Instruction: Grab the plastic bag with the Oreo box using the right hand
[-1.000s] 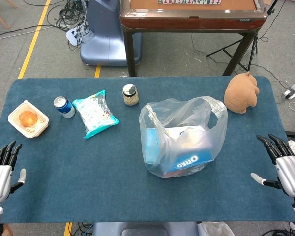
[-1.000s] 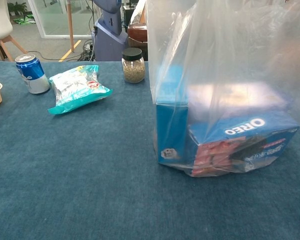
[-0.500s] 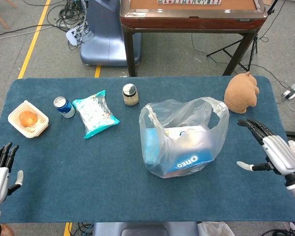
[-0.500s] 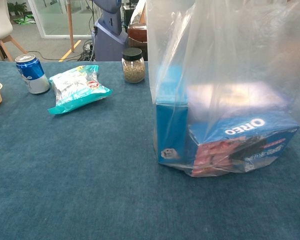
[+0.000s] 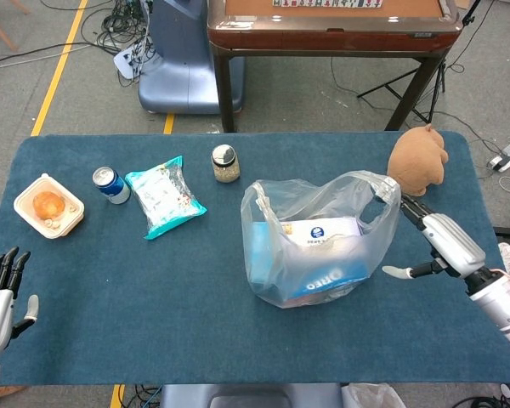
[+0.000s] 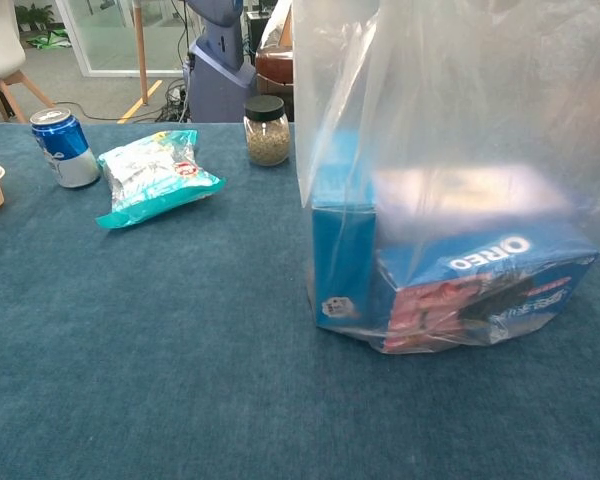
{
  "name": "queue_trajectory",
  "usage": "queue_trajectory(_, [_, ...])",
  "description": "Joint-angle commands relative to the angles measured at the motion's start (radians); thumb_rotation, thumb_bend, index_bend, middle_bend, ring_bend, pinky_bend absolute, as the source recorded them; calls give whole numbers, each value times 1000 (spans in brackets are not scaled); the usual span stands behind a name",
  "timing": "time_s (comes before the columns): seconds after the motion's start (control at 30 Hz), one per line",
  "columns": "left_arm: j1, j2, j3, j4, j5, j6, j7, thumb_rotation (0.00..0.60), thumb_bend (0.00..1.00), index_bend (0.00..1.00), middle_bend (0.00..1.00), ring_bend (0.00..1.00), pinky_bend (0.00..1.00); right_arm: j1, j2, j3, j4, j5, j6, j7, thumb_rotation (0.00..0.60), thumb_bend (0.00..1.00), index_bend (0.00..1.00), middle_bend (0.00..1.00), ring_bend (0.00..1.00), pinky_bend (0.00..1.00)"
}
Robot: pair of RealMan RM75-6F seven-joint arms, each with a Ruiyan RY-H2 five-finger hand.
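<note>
Head view has my right hand point(image 5: 438, 240) just beside the plastic bag point(image 5: 319, 234), fingers spread and reaching at its near handle loop, holding nothing that I can see; contact is probably made, though film hides the fingertips. The Oreo box point(image 6: 480, 275) sits inside the bag. Thin film could slip or bunch, and a push might tip the bag. My left hand point(image 5: 0, 293) waits open, well apart from the bag.
</note>
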Motion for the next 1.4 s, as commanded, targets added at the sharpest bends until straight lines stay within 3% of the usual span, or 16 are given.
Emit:
queue_trajectory(0.03, [-1, 0, -1, 0, -1, 0, 1, 600, 455, 0, 0, 0, 0, 48, -4, 9, 15, -26, -31, 77, 600, 0, 0, 108, 7, 94])
queue_trajectory(0.4, [8, 11, 0, -11, 2, 11, 5, 600, 455, 0, 0, 0, 0, 188, -35, -19, 36, -160, -92, 339, 600, 0, 0, 109, 6, 94])
queue_trajectory(0.57, [9, 13, 0, -15, 2, 11, 6, 600, 455, 0, 0, 0, 0, 249, -60, -36, 65, -192, -116, 401, 600, 0, 0, 112, 6, 94])
queue_trajectory(0.8, [14, 15, -1, -19, -5, 14, 11, 600, 454, 0, 0, 0, 0, 285, -89, -43, 81, -210, -83, 373, 600, 0, 8, 141, 12, 94])
queue_trajectory(1.4, [15, 16, -1, -25, -4, 12, 19, 600, 455, 0, 0, 0, 0, 358, -142, -101, 100, -180, -144, 350, 600, 0, 12, 145, 12, 94])
